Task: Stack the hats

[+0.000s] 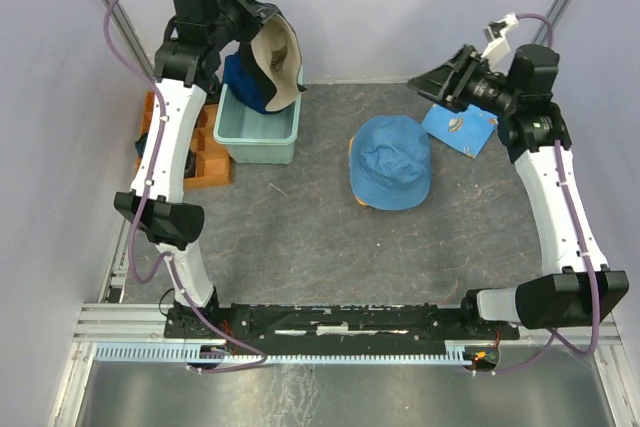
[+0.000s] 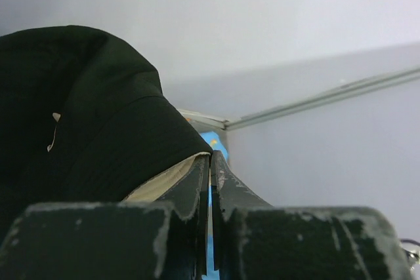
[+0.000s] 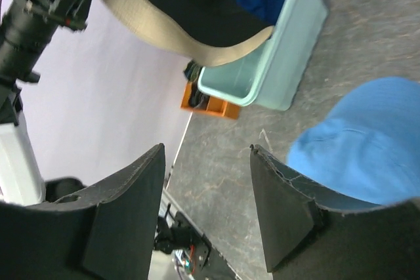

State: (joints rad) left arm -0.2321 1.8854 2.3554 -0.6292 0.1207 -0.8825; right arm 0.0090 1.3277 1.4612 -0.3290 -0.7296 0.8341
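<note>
Nearest the left wrist lens, the left gripper (image 2: 211,181) is seen pressed fully shut. Its two scuffed dark fingers are pinched on the brim of the black hat (image 2: 85,109), and the pale cream lining is exposed at the pinch. In the overhead view this hat is held aloft at the upper left of the frame, over the far end of the mint-green tub (image 1: 262,142), with its open underside turned toward the camera. The dark navy hat (image 1: 243,82) is lodged at the far end of that tub, partly masked by the black one. The light blue hat (image 1: 392,159) is laid crown up at the centre of the grey table (image 1: 300,237). A thin sliver at its lower left rim is judged to be the yellow-orange hat (image 1: 366,204) lying beneath. The right gripper (image 3: 207,155) is held well open at the upper right, with nothing between its fingers, near a printed light-blue cloth (image 1: 462,127).

The hats are judged to be light, limp woven fabric, neither fragile nor slippery. The crown creases and is expected to collapse under any squeeze. The brim, ribbed with rows of stitching, appears somewhat firmer and is judged the proper place to take hold. Held by one brim edge, the hat hangs lopsided. A folded or tilted landing on the stack is therefore the foreseeable fault.
</note>
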